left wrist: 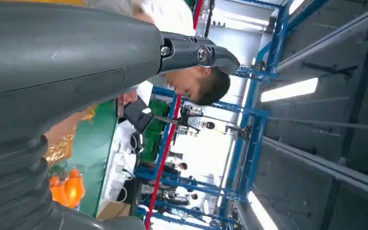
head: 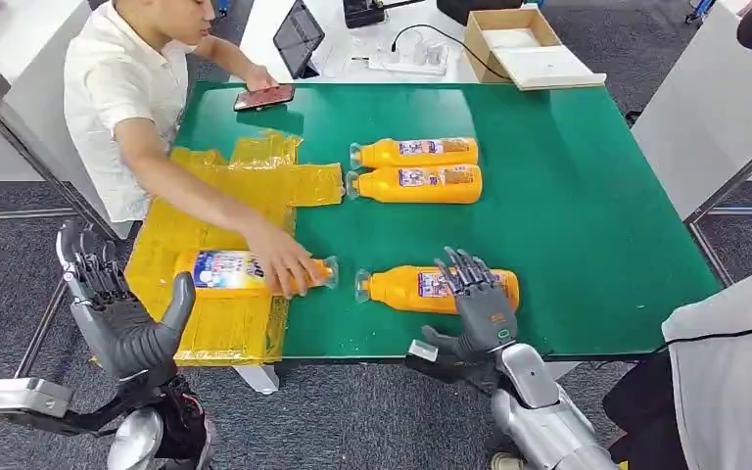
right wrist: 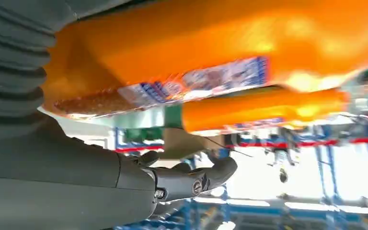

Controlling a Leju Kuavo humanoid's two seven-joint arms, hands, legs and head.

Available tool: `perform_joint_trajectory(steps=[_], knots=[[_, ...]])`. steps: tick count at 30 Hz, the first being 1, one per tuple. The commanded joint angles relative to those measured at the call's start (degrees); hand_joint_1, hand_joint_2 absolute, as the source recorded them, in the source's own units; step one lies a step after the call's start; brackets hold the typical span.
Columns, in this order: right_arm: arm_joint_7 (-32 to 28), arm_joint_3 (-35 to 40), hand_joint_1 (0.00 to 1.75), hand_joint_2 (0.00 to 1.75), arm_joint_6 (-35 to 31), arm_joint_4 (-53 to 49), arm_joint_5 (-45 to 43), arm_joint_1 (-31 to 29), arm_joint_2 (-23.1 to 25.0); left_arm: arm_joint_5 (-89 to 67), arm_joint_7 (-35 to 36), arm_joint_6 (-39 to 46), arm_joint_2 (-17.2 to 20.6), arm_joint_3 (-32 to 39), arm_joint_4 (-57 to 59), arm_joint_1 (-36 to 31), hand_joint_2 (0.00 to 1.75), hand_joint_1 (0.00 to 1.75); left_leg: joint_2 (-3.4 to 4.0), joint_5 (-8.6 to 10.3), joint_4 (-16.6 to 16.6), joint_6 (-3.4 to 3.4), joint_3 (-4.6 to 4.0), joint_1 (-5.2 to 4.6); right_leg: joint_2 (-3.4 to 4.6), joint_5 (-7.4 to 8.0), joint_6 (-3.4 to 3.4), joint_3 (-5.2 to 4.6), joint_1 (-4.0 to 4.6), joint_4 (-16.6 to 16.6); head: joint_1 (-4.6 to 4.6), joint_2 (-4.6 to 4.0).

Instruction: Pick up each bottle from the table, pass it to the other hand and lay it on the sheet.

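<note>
Bright even light, blurred wrist close-ups

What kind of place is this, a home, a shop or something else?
Probably a robotics lab or test workshop, not a home. A green work table stands on grey carpet with other tables close around it, a power strip and a tablet lie on the white desk behind, and blue metal frames fill the background.

Floor: grey carpet [head: 352, 421] around the furniture.
Desk: green top [head: 587, 215], standing in the middle of the room.
Far furniture: white desk [head: 343, 54] just behind the green one, bearing a dark tablet [head: 298, 37], a power strip [head: 408, 61] and an open cardboard box [head: 519, 44].
Side furniture: pale tables with metal legs at left [head: 0, 127] and right [head: 715, 117].
Structure: blue metal framing [left wrist: 249, 143].
Light: long ceiling lamp [left wrist: 290, 89], lit.
</note>
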Motion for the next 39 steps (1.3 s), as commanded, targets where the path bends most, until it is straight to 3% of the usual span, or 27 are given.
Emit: perform_joint_trajectory(steps=[1, 5, 16, 17, 18, 23, 32, 35, 36, 39], knots=[[4.00, -3.20, 0.00, 1.75, 2.79, 10.40, 2.64, -5.74, 0.32, 0.02, 0.55, 0.59, 1.36, -1.61, 1.04, 0.27, 1.75, 0.00, 0.12, -0.10, -0.05, -0.13, 0.35, 0.05, 0.01, -0.07, -0.14, 0.32, 0.06, -0.06, 0.00, 0.00], [4.08, -3.55, 0.00, 1.75, 3.22, 11.07, 2.28, -5.90, 0.54, 0.10, 0.69, 0.53, 1.34, -1.60, 1.34, 0.20, 1.75, 0.00, 0.04, -0.05, -0.03, -0.08, 0.16, 0.03, 0.00, -0.04, -0.09, 0.16, 0.03, -0.04, 0.00, 0.00], [7.20, -5.06, 0.03, 1.75, 18.99, 22.74, -0.18, -10.76, 0.95, 1.59, 2.05, -1.23, 1.19, -1.77, 3.60, -0.98, 1.75, 0.00, -0.03, -0.01, -0.07, -0.08, 0.29, 0.03, -0.09, -0.04, -0.09, 0.28, 0.04, -0.09, 0.00, 0.00], [6.20, -5.56, 1.50, 1.75, 19.64, 22.72, -1.10, -10.60, 1.04, 1.63, 2.05, -1.35, 1.25, -1.86, 3.70, -1.06, 1.75, 0.00, -0.01, -0.03, -0.09, -0.11, 0.39, 0.06, -0.09, -0.04, -0.13, 0.37, 0.08, -0.12, 0.00, 0.00], [3.74, -6.62, 1.75, 1.75, 20.52, 22.67, -3.13, -10.51, 1.27, 1.75, 2.04, -1.49, 1.32, -1.96, 3.75, -1.09, 1.75, 0.00, -0.03, -0.01, -0.07, -0.08, 0.37, 0.05, -0.11, -0.03, -0.09, 0.36, 0.07, -0.12, 0.00, 0.00], [-4.46, -10.37, 1.75, 1.75, 27.08, 21.06, -12.43, -8.96, 2.00, 2.70, 2.18, -2.32, 1.88, -2.85, 4.54, -1.41, 1.75, 0.00, -0.07, 0.00, -0.09, -0.05, 0.70, 0.05, -0.17, -0.03, -0.13, 0.68, 0.07, -0.18, 0.00, 0.00], [-7.14, -10.44, 1.75, 1.75, 29.49, 19.50, -16.80, -7.49, 1.83, 3.34, 3.01, -2.52, 2.30, -3.58, 5.49, -1.59, 1.75, 0.00, 0.02, -0.12, -0.15, -0.06, 1.23, 0.10, -0.12, -0.05, -0.14, 1.12, 0.14, -0.26, 0.00, 0.00], [-11.10, -11.73, 1.75, 1.75, 30.37, 16.10, -21.80, -5.02, 1.87, 2.18, 6.05, -1.50, 3.42, -4.85, 7.80, -1.86, 1.75, 0.00, 0.04, -0.16, -0.13, -0.10, 1.23, 0.13, -0.06, -0.04, -0.14, 1.12, 0.18, -0.26, 0.00, 0.00], [-15.90, -14.21, 1.75, 1.75, 29.48, 11.53, -26.68, -2.23, 2.66, -1.32, 10.36, 2.08, 4.00, -5.80, 10.36, -2.24, 1.75, 0.00, 0.02, -0.17, -0.14, -0.08, 1.28, 0.12, -0.06, -0.05, -0.12, 1.15, 0.18, -0.25, 0.00, 0.00], [-19.02, -14.21, 1.75, 1.75, 27.67, -4.59, -32.61, 5.33, 4.80, 2.27, 14.81, 1.55, 3.74, -6.39, 18.06, -2.29, 1.75, 0.00, -0.11, -0.10, -0.31, -0.15, 1.43, 0.18, -0.23, -0.05, -0.19, 1.34, 0.24, -0.42, 0.00, 0.00]])
